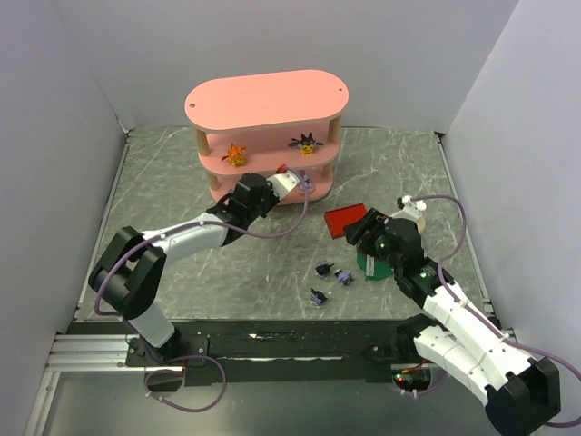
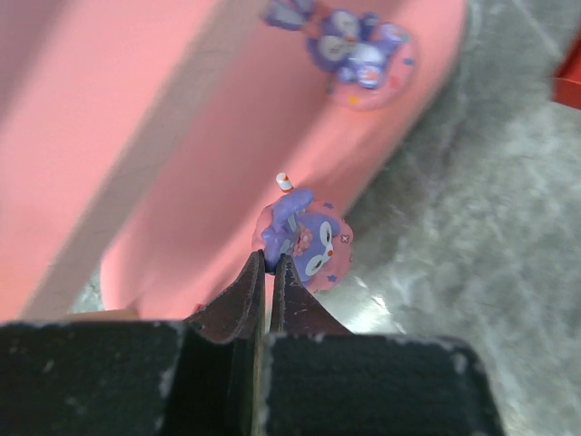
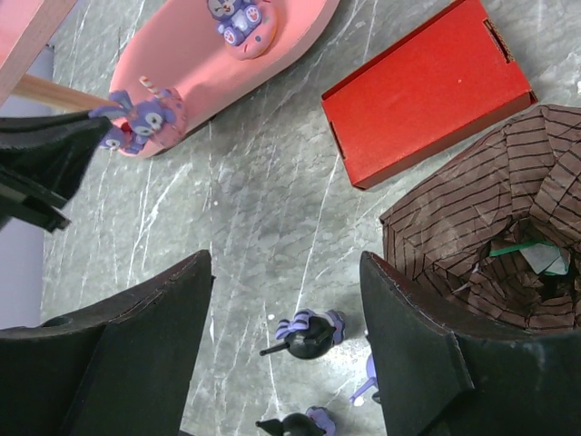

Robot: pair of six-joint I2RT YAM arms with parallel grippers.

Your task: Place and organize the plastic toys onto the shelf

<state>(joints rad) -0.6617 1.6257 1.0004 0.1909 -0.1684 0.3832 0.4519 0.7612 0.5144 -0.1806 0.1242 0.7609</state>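
One wrist view: left hand pinches lilac toy.

Tabletop: dark grey-green stone-look sheet with white veining all over. Boxed in on three sides by plain pale panels: back wall, left wall, right wall. Near edge has a black plate and an aluminium rail, with a grey surface below. Light is even and diffuse; shadows are soft.

Pinched lilac toy on pink shelf
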